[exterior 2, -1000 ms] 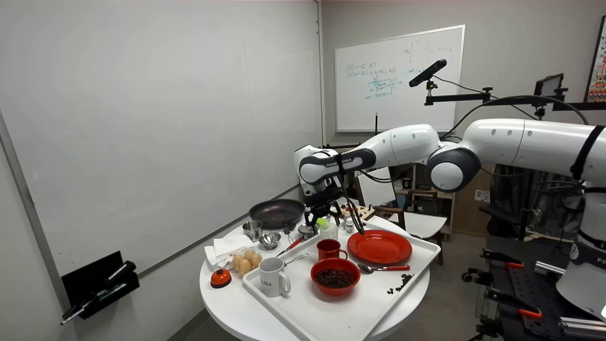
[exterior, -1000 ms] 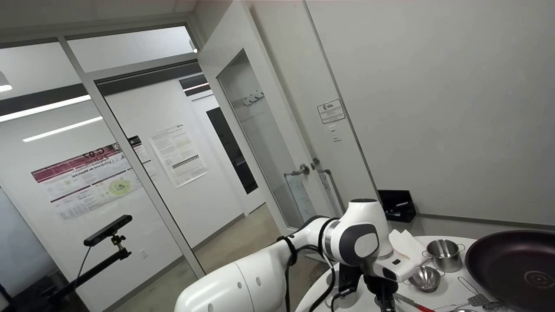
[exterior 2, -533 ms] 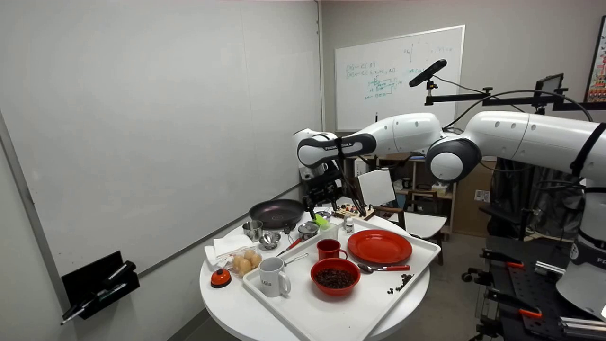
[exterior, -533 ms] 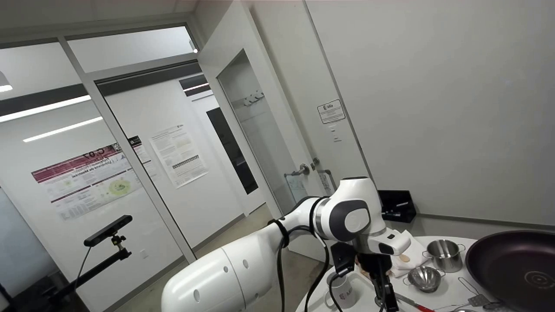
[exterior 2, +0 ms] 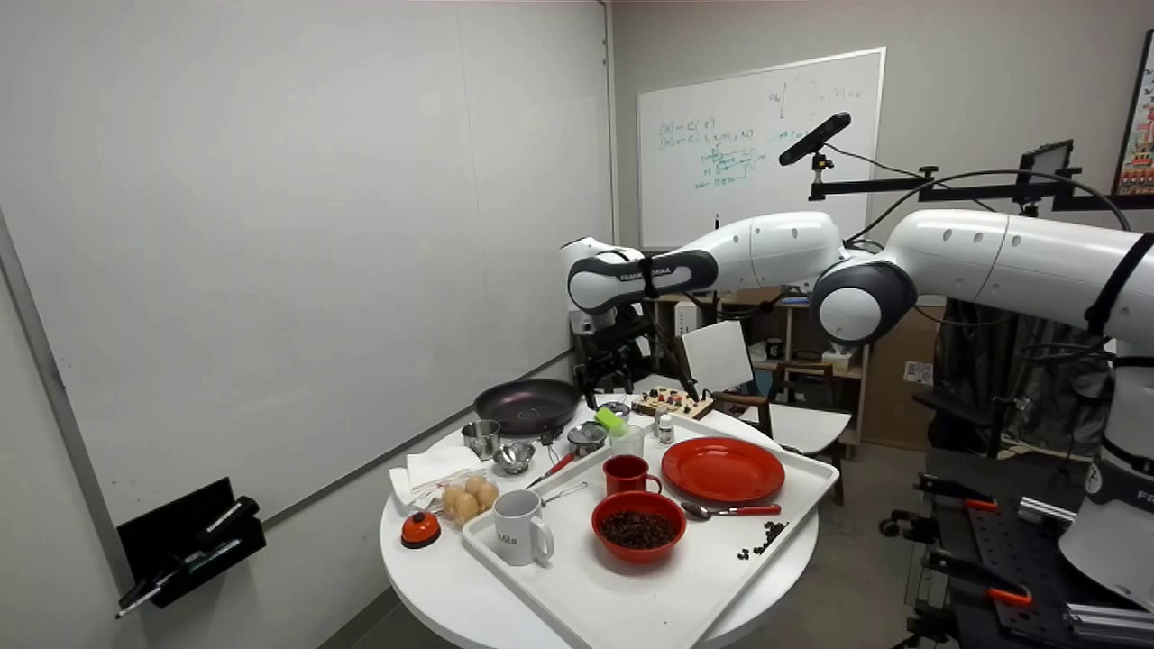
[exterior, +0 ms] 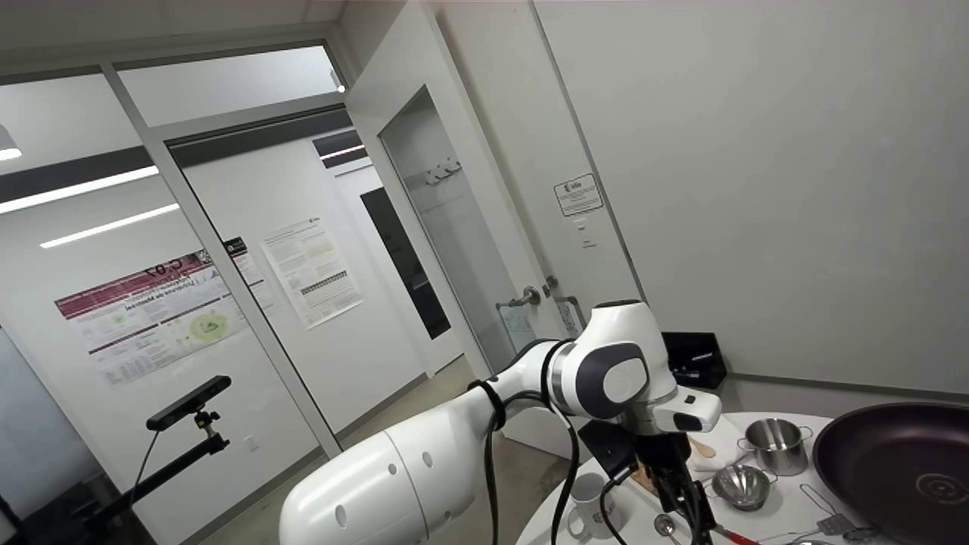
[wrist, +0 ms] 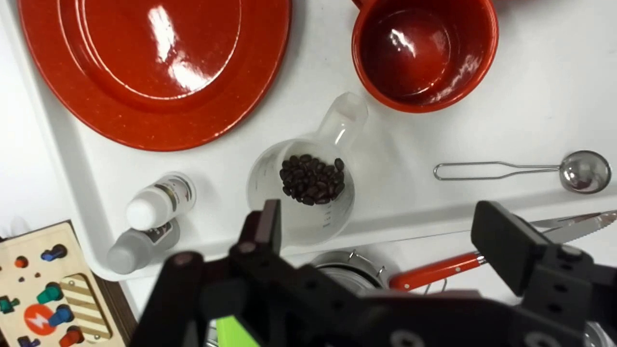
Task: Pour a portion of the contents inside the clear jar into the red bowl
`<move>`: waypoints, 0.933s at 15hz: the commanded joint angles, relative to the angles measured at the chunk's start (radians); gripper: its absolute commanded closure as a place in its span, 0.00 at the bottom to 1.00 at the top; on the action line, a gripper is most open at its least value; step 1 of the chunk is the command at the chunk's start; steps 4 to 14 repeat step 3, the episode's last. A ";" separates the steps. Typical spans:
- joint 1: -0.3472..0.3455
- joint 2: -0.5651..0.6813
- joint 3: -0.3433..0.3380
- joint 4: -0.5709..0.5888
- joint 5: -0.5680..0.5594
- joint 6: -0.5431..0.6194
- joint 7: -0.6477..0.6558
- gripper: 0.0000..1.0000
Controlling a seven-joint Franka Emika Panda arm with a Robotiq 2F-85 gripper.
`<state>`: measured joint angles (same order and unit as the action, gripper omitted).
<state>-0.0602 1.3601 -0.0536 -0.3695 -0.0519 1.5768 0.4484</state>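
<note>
The clear jar (wrist: 303, 219), a see-through measuring cup with a handle, stands upright on the white tray with dark beans (wrist: 312, 179) in its bottom. It also shows in an exterior view (exterior 2: 629, 442). The red bowl (exterior 2: 638, 552) sits nearer the tray's front, holding many dark beans. In the wrist view only a red edge at the top right may be it. My gripper (wrist: 378, 233) is open and empty, above the jar and off to one side of it. It also shows in both exterior views (exterior 2: 620, 383) (exterior: 685, 522), with its fingertips partly unclear.
A red mug (exterior 2: 627, 476) stands between jar and bowl, beside a red plate (exterior 2: 723, 469). Two small bottles (wrist: 156, 202) stand near the jar. A red-handled spoon (exterior 2: 744, 510), loose beans (exterior 2: 771, 534) and a white mug (exterior 2: 517, 532) lie on the tray. A dark pan (exterior 2: 527, 406) is behind.
My gripper has risen from low beside the jar to above it, mostly in the first half second, then slightly more with some turning. The jar and bowl have not visibly moved.
</note>
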 commanded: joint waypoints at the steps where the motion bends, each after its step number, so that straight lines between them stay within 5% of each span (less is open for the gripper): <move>1: -0.003 0.002 0.000 0.000 0.000 0.004 -0.003 0.00; 14: -0.003 0.003 0.000 -0.001 0.000 0.004 -0.002 0.00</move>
